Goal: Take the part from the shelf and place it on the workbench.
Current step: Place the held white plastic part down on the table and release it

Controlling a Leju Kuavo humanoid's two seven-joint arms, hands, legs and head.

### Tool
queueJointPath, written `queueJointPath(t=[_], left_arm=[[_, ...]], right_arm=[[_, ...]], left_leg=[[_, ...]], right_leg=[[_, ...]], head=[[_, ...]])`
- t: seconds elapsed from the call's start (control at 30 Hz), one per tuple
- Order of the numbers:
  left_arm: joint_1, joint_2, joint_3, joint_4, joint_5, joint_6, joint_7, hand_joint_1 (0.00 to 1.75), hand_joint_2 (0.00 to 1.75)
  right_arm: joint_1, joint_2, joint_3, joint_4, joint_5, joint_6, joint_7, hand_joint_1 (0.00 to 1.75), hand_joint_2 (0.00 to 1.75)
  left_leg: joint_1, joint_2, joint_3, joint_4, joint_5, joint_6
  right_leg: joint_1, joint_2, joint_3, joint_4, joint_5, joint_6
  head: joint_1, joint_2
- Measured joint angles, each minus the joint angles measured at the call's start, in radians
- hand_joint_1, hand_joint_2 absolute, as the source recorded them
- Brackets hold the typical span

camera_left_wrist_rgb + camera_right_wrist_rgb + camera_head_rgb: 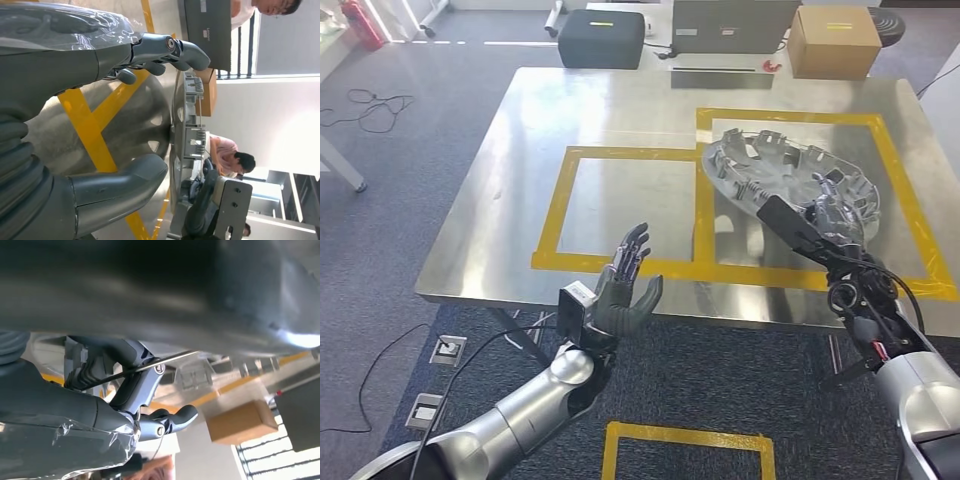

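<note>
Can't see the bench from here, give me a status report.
Right hand grips the silver part, tilted over the right yellow square. Left hand open, holds nothing. Metal workbench under the part looks bare.

My two hands: left (626, 290), right (841, 222). One silver part (788, 175); one steel workbench (622, 120). One cardboard box (833, 42), one dark case (601, 38)

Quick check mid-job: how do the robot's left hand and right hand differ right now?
The left hand is empty, fingers spread apart; the right hand grips the silver part by its near rim. The left hand hovers at the workbench front edge, beside the left yellow taped square; the right hand reaches over the right square. Both are raised over the workbench.
</note>
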Motion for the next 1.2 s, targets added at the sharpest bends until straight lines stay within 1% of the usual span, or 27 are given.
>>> queueJointPath(t=[0.1, 0.17, 0.23, 0.33, 0.37, 0.43, 0.53, 0.57, 0.63, 0.67, 0.7, 0.77, 0.83, 0.9, 0.93, 1.03, 1.07, 1.2], left_arm=[[0.0, 0.001, 0.0, 0.0, 0.0, 0.004, 0.001, 0.0, 1.75], [0.0, 0.001, 0.0, 0.0, 0.0, 0.01, 0.002, 0.0, 1.75], [0.001, 0.002, 0.0, 0.0, 0.0, 0.015, 0.003, 0.0, 1.75], [0.004, 0.003, 0.0, -0.002, 0.0, 0.022, 0.006, 0.0, 1.75], [0.005, 0.002, -0.001, -0.003, 0.0, 0.025, 0.008, 0.0, 1.75], [0.004, 0.002, -0.002, -0.003, 0.001, 0.029, 0.012, 0.0, 1.75], [0.004, 0.0, -0.003, -0.003, 0.002, 0.031, 0.013, 0.0, 1.75], [0.004, -0.001, -0.003, -0.003, 0.002, 0.031, 0.013, 0.0, 1.75], [0.003, -0.002, -0.003, -0.003, 0.003, 0.031, 0.011, 0.0, 1.75], [0.002, -0.002, -0.003, -0.003, 0.003, 0.031, 0.01, 0.0, 1.75], [0.001, -0.003, -0.003, -0.003, 0.003, 0.031, 0.009, 0.0, 1.75], [0.0, -0.004, -0.003, -0.003, 0.004, 0.031, 0.007, 0.0, 1.75], [-0.001, -0.004, -0.003, -0.003, 0.005, 0.031, 0.005, 0.0, 1.75], [-0.001, -0.004, -0.003, -0.003, 0.007, 0.031, 0.004, 0.0, 1.75], [-0.001, -0.003, -0.003, -0.003, 0.008, 0.032, 0.004, 0.0, 1.75], [-0.001, -0.003, -0.003, -0.003, 0.011, 0.032, 0.004, 0.0, 1.75], [-0.001, -0.003, -0.003, -0.003, 0.011, 0.032, 0.004, 0.0, 1.75], [-0.001, 0.0, -0.003, -0.003, 0.011, 0.032, 0.004, 0.0, 1.75]], right_arm=[[-0.003, 0.0, -0.006, 0.001, -0.022, 0.062, 0.022, 0.0, 0.0], [-0.005, 0.0, -0.013, 0.001, -0.022, 0.053, 0.025, 0.0, 0.0], [-0.006, 0.0, -0.017, 0.0, -0.002, -0.026, 0.009, 0.0, 0.0], [-0.003, 0.0, -0.031, -0.006, 0.027, -0.246, -0.054, 0.0, 0.0], [-0.001, 0.0, -0.043, -0.01, 0.043, -0.304, -0.077, 0.0, 0.0], [0.007, 0.0, -0.077, -0.02, 0.072, -0.36, -0.111, 0.0, 0.0], [0.023, 0.003, -0.129, -0.028, 0.057, -0.366, -0.135, 0.0, 0.0], [0.025, 0.005, -0.14, -0.028, 0.049, -0.364, -0.136, 0.0, 0.44], [0.026, 0.009, -0.158, -0.028, 0.043, -0.363, -0.135, 0.0, 0.44], [0.026, 0.011, -0.165, -0.028, 0.041, -0.363, -0.134, 0.0, 0.87], [0.027, 0.013, -0.171, -0.028, 0.039, -0.363, -0.134, 0.0, 0.87], [0.028, 0.017, -0.183, -0.028, 0.028, -0.359, -0.134, 0.0, 1.75], [0.029, 0.021, -0.19, -0.028, 0.015, -0.346, -0.134, 0.0, 1.75], [0.029, 0.023, -0.194, -0.027, 0.004, -0.295, -0.114, 0.0, 1.75], [0.028, 0.025, -0.194, -0.026, -0.001, -0.247, -0.086, 0.0, 1.75], [0.021, 0.029, -0.189, -0.019, -0.009, -0.061, 0.047, 0.0, 1.75], [0.021, 0.03, -0.186, -0.016, -0.009, -0.02, 0.076, 0.0, 1.75], [0.015, 0.036, -0.172, -0.004, -0.002, 0.039, 0.117, 0.0, 1.75]], left_leg=[[0.0, 0.0, 0.001, 0.0, 0.0, 0.0], [0.0, 0.0, 0.001, 0.0, 0.001, 0.001], [0.0, 0.0, 0.001, 0.0, 0.001, 0.001], [0.0, 0.0, 0.001, 0.0, 0.001, 0.001], [0.0, 0.0, 0.001, 0.0, 0.001, 0.001], [0.0, 0.0, 0.002, 0.0, 0.001, 0.001], [0.0, 0.0, 0.002, 0.0, 0.001, 0.001], [0.0, 0.0, 0.002, 0.0, 0.001, 0.001], [0.0, 0.0, 0.002, 0.0, 0.001, 0.001], [0.0, 0.0, 0.002, 0.0, 0.001, 0.001], [0.0, 0.0, 0.003, 0.0, 0.001, 0.001], [0.0, 0.0, 0.003, 0.0, 0.001, 0.001], [0.0, 0.0, 0.003, 0.0, 0.001, 0.001], [0.0, 0.0, 0.003, 0.0, 0.001, 0.001], [0.0, 0.0, 0.003, 0.0, 0.001, 0.001], [0.0, 0.0, 0.004, 0.0, 0.001, 0.001], [0.0, -0.001, 0.004, 0.0, 0.001, 0.002], [0.0, -0.001, 0.004, 0.0, 0.002, 0.002]], right_leg=[[0.0, 0.0, 0.001, 0.0, 0.0, 0.0], [0.0, 0.0, 0.002, 0.0, 0.0, 0.0], [0.0, 0.0, 0.002, 0.0, 0.0, 0.0], [0.0, 0.0, 0.002, 0.0, 0.001, 0.0], [0.0, 0.0, 0.002, 0.0, 0.001, 0.0], [0.0, 0.0, 0.003, 0.0, 0.001, 0.0], [0.0, 0.0, 0.003, 0.0, 0.001, 0.0], [0.0, 0.0, 0.003, 0.0, 0.001, 0.0], [0.0, 0.0, 0.003, 0.0, 0.001, 0.0], [0.0, 0.0, 0.003, 0.0, 0.001, 0.0], [0.0, 0.0, 0.003, 0.0, 0.001, 0.0], [0.0, 0.0, 0.003, 0.0, 0.001, 0.0], [0.0, 0.0, 0.003, 0.0, 0.001, 0.0], [0.0, 0.0, 0.004, 0.0, 0.001, 0.0], [0.0, 0.0, 0.004, 0.0, 0.001, 0.0], [0.0, 0.0, 0.004, 0.0, 0.001, 0.0], [0.0, 0.0, 0.004, 0.0, 0.001, 0.0], [0.0, -0.001, 0.005, 0.0, 0.001, 0.0]], head=[[0.0, 0.0], [0.0, 0.0], [0.0, 0.0], [0.0, 0.0], [0.0, 0.0], [0.0, 0.0], [0.0, 0.0], [0.0, 0.0], [0.0, 0.0], [0.0, 0.0], [0.0, 0.0], [0.0, 0.0], [0.0, 0.0], [0.0, 0.0], [0.0, 0.0], [0.0, 0.0], [0.0, 0.0], [0.0, 0.0]])
